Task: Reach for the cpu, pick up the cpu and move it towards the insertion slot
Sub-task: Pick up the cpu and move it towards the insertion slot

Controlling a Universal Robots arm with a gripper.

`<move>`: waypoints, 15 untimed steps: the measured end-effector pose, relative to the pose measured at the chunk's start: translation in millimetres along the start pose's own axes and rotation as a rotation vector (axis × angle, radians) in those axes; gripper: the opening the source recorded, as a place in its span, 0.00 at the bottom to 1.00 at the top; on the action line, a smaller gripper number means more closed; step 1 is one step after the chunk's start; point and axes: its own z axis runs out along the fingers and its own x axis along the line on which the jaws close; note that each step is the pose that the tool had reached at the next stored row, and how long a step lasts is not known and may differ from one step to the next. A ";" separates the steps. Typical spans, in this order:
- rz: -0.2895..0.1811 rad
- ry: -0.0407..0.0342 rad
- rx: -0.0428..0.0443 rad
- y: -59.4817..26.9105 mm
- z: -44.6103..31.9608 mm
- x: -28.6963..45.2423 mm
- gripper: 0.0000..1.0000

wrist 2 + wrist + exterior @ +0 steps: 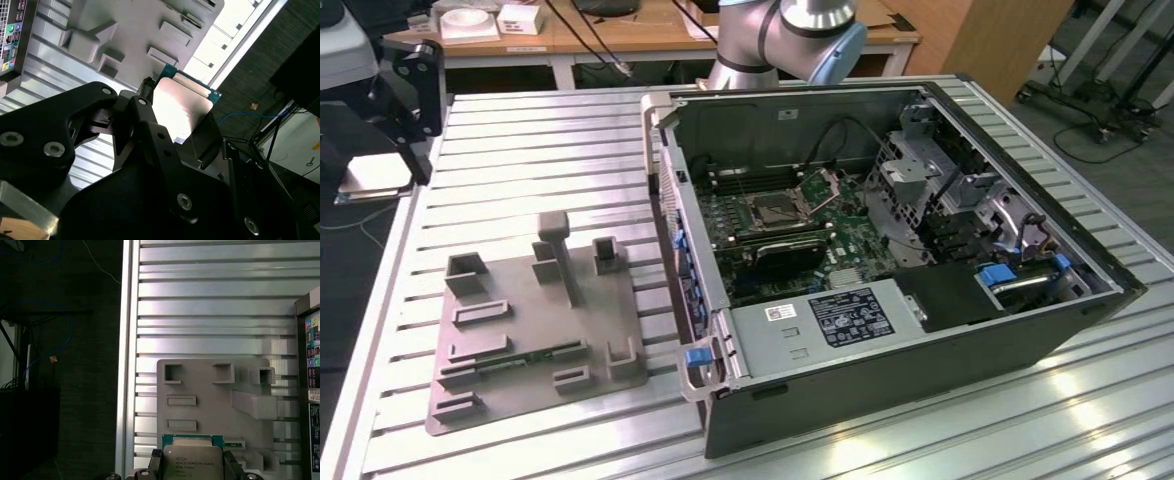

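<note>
- Silvery-grey metal tops the cpu, and I have it pinched in my gripper: my jaws are closed on two opposite edges of it, with one black finger pressing each side in the first wrist view
- In the second wrist view the same grip shows from another angle: my gripper clamps the cpu, whose flat face catches a pale glare and whose green rim shows along one edge
- I hold the cpu up in the air, apart from the grey tray; in the first wrist view it covers part of the tray's edge, with the tray's square and oblong recesses beyond it
- In the exterior view the grey tray lies flat on the ribbed aluminium table, and a narrow green circuit strip sits in one of its recesses
- Just beside the tray, to the exterior view's right of it, the open computer case lies on its side on the same table
- Inside that case is the insertion slot, set on the green board and well apart from the tray; its metal flap stands tilted up, leaving the dark centre bare
- My arm is at the far left edge of the exterior view, to the left of the tray
</note>
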 end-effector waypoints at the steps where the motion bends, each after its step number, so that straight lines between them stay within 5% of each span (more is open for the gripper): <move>1: 0.000 0.0000 0.0000 0.0 0.0 -0.4 0.55; 15: 0.000 0.0001 0.0001 0.0 0.0 -4.4 0.55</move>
